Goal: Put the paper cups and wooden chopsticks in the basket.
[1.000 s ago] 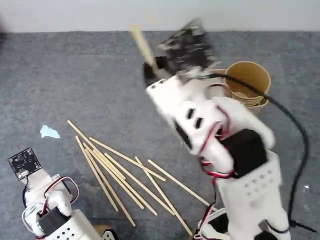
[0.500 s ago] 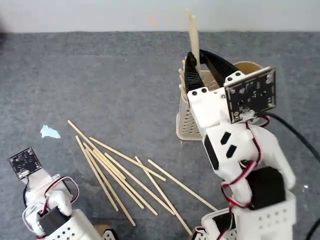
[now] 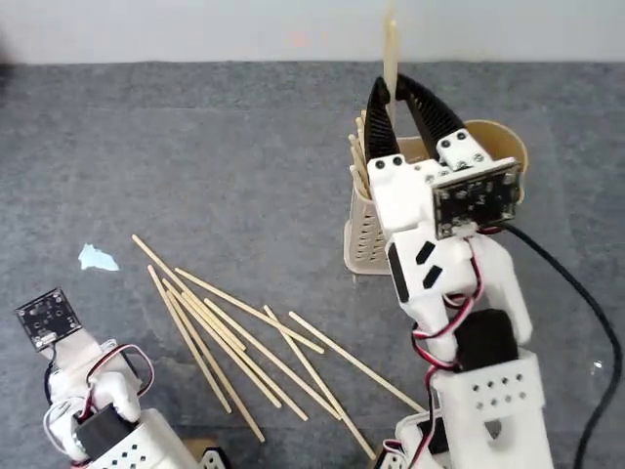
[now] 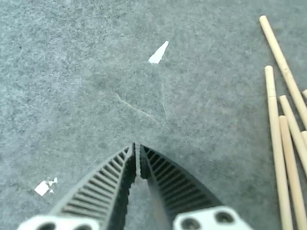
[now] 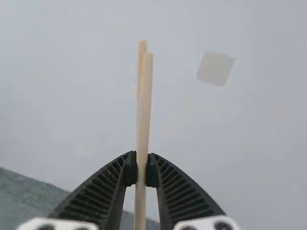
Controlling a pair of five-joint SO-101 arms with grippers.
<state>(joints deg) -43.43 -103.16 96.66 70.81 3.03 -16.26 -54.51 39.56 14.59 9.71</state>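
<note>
My right gripper (image 3: 393, 90) is shut on a pair of wooden chopsticks (image 3: 391, 44) that stand upright above the beige perforated basket (image 3: 363, 239). In the right wrist view the chopsticks (image 5: 144, 100) rise straight up from between the closed fingers (image 5: 117, 184). A few chopsticks (image 3: 358, 156) lean inside the basket. Stacked paper cups (image 3: 498, 147) stand at the right side of the basket, partly hidden by the arm. Several loose chopsticks (image 3: 239, 337) lie fanned out on the grey mat. My left gripper (image 4: 136, 151) is shut and empty, low over the mat, with chopsticks (image 4: 280, 143) off to its side.
A pale blue paper scrap (image 3: 96, 258) lies on the mat at the left. Small white scraps (image 4: 158, 52) lie ahead of the left gripper. The right arm's black cable (image 3: 576, 274) runs along the right side. The left arm's base (image 3: 93, 410) sits at the front left corner.
The right arm has swung from a leftward tilt to upright over the basket, turning the held chopsticks vertical. The left arm has stayed still.
</note>
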